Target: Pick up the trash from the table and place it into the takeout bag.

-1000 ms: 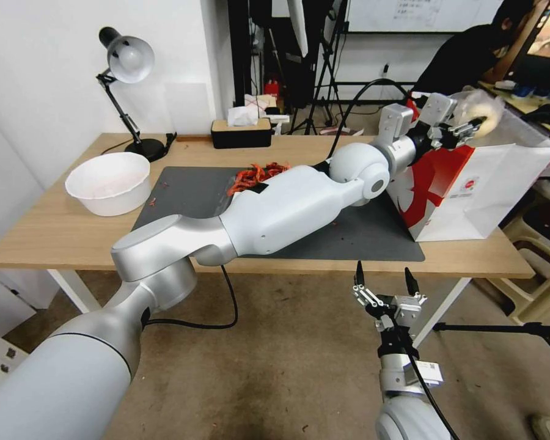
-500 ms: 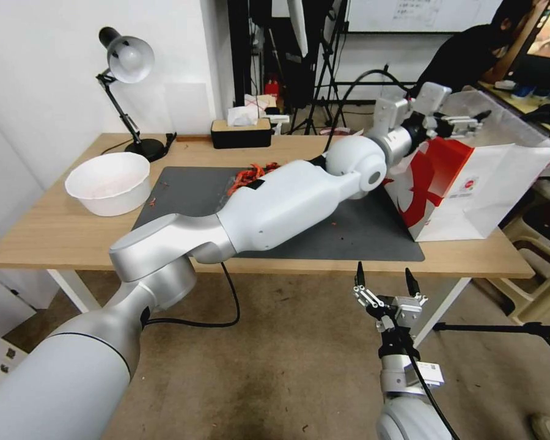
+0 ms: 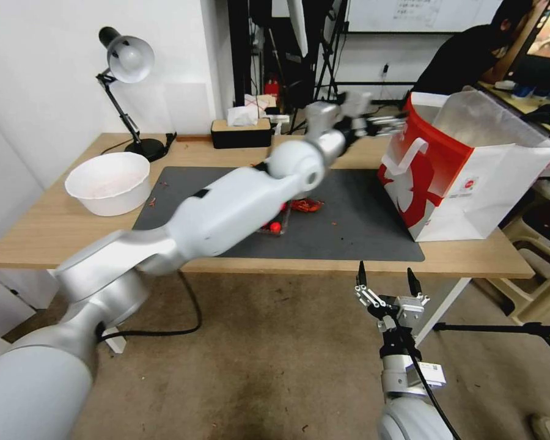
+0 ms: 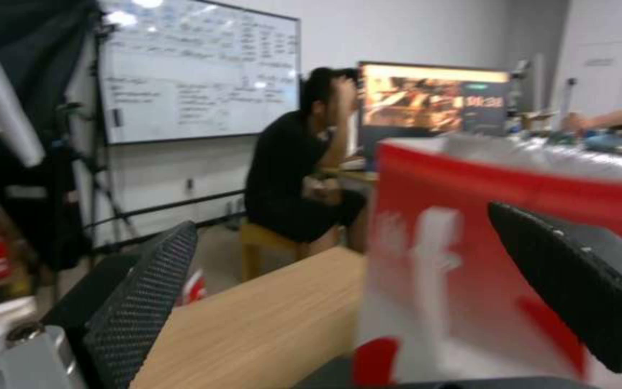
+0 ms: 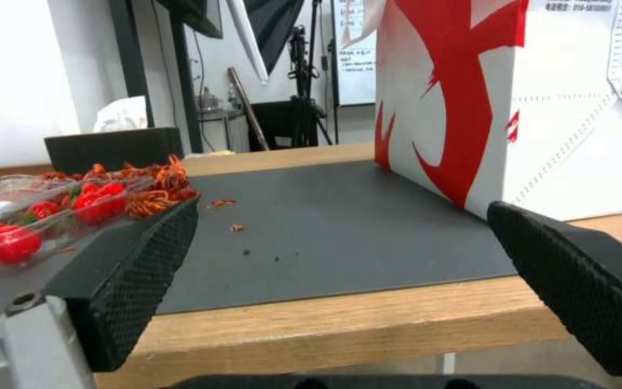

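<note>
The red and white takeout bag stands open at the right end of the table. My left gripper hangs in the air just left of the bag's rim, above the table's back part. In the left wrist view that gripper is open and empty, with the bag close in front. A clear plastic tray of cherry tomatoes with red scraps beside it lies on the dark grey mat, partly hidden by my left arm. My right gripper stands open below the table's front edge.
A white bowl with reddish specks sits at the left. A desk lamp and a black tissue box stand along the back edge. In the right wrist view, the tray of cherry tomatoes and the bag flank the mat.
One second ago my left gripper held a clear bag with a beige lump over the takeout bag. It let go, then swung left, away from the bag, uncovering the tray.
</note>
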Tool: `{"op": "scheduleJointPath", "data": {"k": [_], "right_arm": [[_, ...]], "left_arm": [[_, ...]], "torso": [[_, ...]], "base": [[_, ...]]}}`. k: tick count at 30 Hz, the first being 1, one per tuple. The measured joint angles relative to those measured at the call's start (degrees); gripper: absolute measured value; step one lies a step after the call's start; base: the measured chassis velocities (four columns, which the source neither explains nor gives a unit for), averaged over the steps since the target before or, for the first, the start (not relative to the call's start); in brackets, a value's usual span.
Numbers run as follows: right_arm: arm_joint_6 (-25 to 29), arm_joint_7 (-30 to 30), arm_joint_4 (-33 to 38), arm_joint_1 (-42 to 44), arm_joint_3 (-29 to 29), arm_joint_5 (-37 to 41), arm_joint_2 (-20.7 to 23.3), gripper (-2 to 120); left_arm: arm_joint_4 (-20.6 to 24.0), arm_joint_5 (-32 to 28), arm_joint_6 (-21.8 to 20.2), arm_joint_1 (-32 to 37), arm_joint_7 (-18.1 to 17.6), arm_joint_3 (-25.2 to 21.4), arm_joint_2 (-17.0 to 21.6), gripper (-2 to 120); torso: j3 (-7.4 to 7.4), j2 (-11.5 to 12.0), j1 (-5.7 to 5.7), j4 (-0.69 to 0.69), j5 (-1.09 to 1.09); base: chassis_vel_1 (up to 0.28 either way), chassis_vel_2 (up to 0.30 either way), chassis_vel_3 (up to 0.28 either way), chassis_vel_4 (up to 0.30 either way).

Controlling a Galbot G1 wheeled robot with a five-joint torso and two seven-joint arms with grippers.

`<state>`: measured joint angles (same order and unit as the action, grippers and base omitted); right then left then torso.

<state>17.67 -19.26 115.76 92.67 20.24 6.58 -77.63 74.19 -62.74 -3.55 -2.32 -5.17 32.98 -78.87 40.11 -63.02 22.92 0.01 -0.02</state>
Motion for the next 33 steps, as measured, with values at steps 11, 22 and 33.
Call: {"op": "scheduleJointPath", "data": {"k": [11,22,33], "right_arm": [[-0.2,0.0,0.5,0.1,0.0,0.0,0.4,100],[-0.2,0.0,0.6,0.1,-0.2,0.0,0.3,100],[-0.3,0.1,0.5,0.1,-0.5,-0.1,0.3,100]], "left_arm": [[8.6,3.1,0.2,11.5,0.1,-8.6,16.2,100],[16.2,8.0,0.5,25.1,0.0,-20.5,23.5,100],[24.2,15.4,0.9,40.2,-0.4,-32.9,28.4,100]], "torso": [[-0.01,0.0,0.0,-0.03,0.01],[-0.01,0.0,0.0,-0.01,0.03],[-0.01,0.0,-0.01,-0.02,0.01]], "base": [[0.0,0.0,0.0,0.0],[0.0,0.0,0.0,0.0],[0.0,0.0,0.0,0.0]]}}
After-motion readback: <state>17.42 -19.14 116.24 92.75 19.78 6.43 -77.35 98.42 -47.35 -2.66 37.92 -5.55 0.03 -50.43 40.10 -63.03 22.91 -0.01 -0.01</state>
